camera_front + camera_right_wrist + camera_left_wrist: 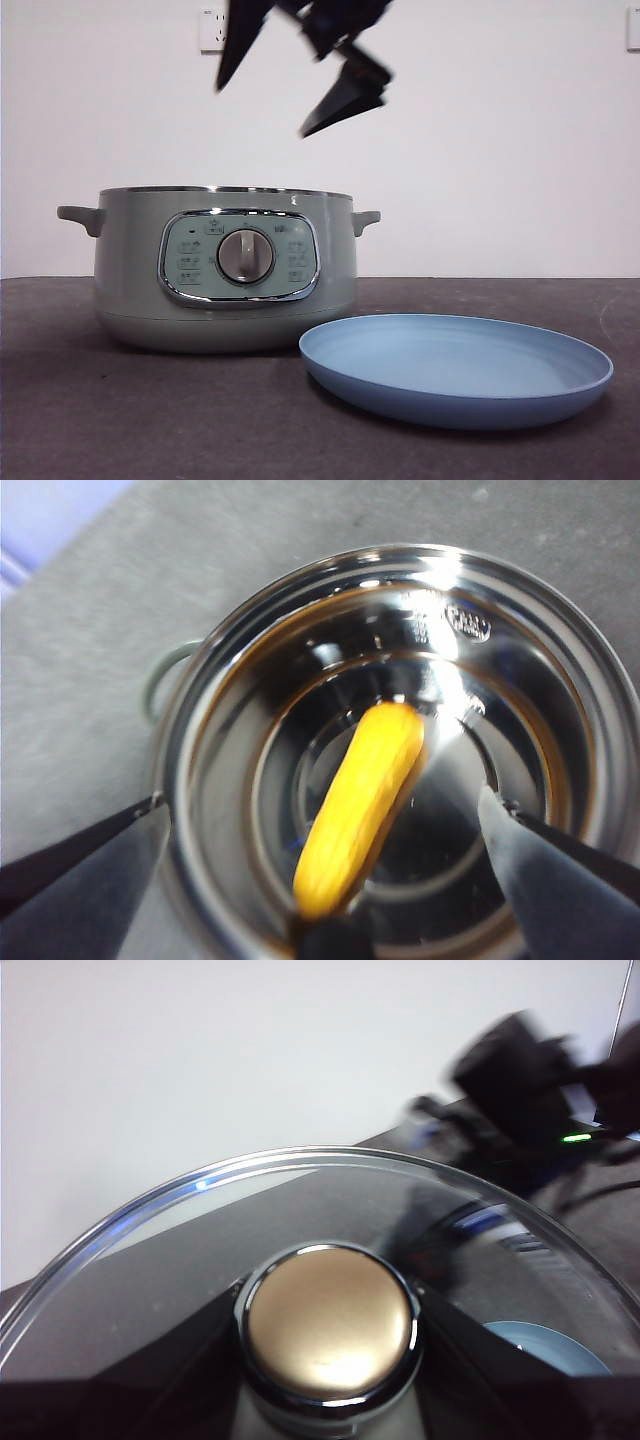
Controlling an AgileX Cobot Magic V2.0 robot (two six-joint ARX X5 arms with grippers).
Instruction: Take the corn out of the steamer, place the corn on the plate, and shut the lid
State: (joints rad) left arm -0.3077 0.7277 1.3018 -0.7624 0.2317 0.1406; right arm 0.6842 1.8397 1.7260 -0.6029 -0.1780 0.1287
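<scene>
One corn (pixel 362 805) lies in the steamer (pixel 250 660), below the open right end effector (pixel 325 880).

The right gripper (pixel 300 85) is matte black — two flat, blade-like jaws tapering to sharp points, hung from a blocky dark body. Its wrist view shows the jaws' inner faces as smooth grey-black wedges. The left gripper (pixel 325 1335) has the same broad black jaws, plain and angular — no markings or screws can be made out.
</scene>
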